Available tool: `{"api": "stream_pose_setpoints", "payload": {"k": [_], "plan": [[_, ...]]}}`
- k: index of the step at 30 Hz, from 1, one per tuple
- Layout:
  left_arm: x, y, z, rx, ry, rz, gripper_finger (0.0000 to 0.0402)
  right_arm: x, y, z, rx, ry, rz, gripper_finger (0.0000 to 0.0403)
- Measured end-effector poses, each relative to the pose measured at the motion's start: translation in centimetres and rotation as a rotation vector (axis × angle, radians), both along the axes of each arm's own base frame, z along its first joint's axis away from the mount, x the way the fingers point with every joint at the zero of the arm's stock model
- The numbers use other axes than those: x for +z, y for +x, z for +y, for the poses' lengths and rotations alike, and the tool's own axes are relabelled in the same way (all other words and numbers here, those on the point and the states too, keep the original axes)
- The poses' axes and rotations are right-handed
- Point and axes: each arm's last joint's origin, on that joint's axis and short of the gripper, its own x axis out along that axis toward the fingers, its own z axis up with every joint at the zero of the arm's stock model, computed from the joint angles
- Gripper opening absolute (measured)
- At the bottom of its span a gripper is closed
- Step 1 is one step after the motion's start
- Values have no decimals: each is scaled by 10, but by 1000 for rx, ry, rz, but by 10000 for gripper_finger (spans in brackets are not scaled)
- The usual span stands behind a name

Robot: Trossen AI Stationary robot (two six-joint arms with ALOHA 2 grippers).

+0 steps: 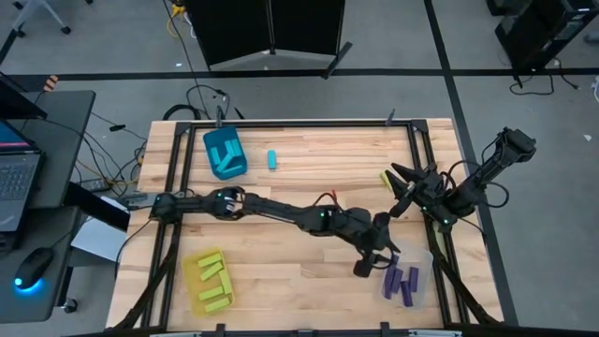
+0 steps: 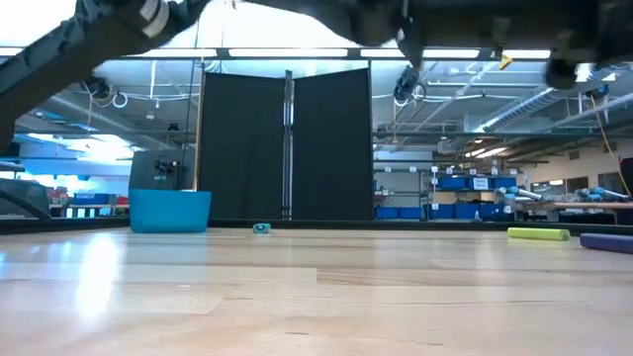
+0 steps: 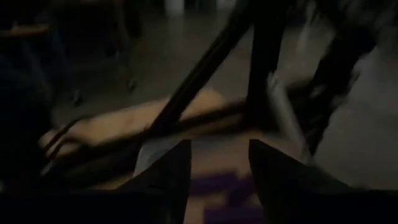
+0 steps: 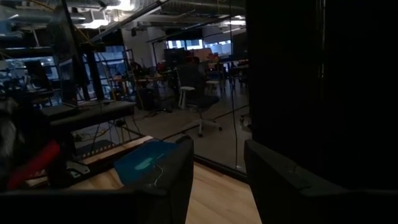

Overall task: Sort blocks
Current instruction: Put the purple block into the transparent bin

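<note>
My left gripper (image 1: 373, 263) reaches across the table to the near right and hangs open beside the clear bin (image 1: 418, 259), which holds several purple blocks (image 1: 403, 280). Between its fingers (image 3: 219, 163) the left wrist view shows purple blocks (image 3: 217, 185) below. My right gripper (image 1: 401, 190) is open at the right edge, raised, next to a lime block (image 1: 387, 177) lying flat on the table. That lime block (image 2: 539, 234) also shows in the low view. One cyan block (image 1: 271, 160) lies on the far part of the table, right of the teal bin (image 1: 225, 153).
The teal bin (image 2: 170, 211) at the far left holds cyan blocks. A yellow bin (image 1: 211, 281) at the near left holds several lime blocks. The left arm (image 1: 281, 210) stretches across the table's middle. A black frame (image 1: 416, 140) borders the table. Bare wood lies at the near centre.
</note>
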Motion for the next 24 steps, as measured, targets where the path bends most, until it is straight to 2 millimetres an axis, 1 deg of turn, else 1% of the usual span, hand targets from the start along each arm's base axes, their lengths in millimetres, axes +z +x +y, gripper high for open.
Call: {"api": "stream_pose_setpoints", "payload": {"k": [2,4,6,8,11,13,14,16,17,21,24], "plan": [[11,-8,0,43,63,49,152,1,-1,-1,-10,7,1,154],[29,-20,3,79,95,57,139,1,-2,-2,-22,20,-1,154],[48,-35,7,119,105,42,129,2,-3,-3,-37,32,0,154],[56,-54,13,173,104,50,122,1,-4,-3,-56,44,8,154],[58,-86,26,255,87,36,114,1,-4,-4,-80,56,19,154],[63,-113,35,318,68,-11,111,1,-4,-4,-84,60,20,154],[69,-128,40,359,52,-49,110,1,-4,-4,-87,62,20,154],[73,-156,47,433,34,-100,110,0,-4,-4,-99,70,25,154],[72,-171,51,474,28,-107,110,0,-4,-4,-104,74,23,154],[59,-221,63,629,47,-72,110,0,-1,-7,-138,85,11,154],[65,-257,71,730,3,-117,110,3,5,-9,-175,79,16,154]]}}
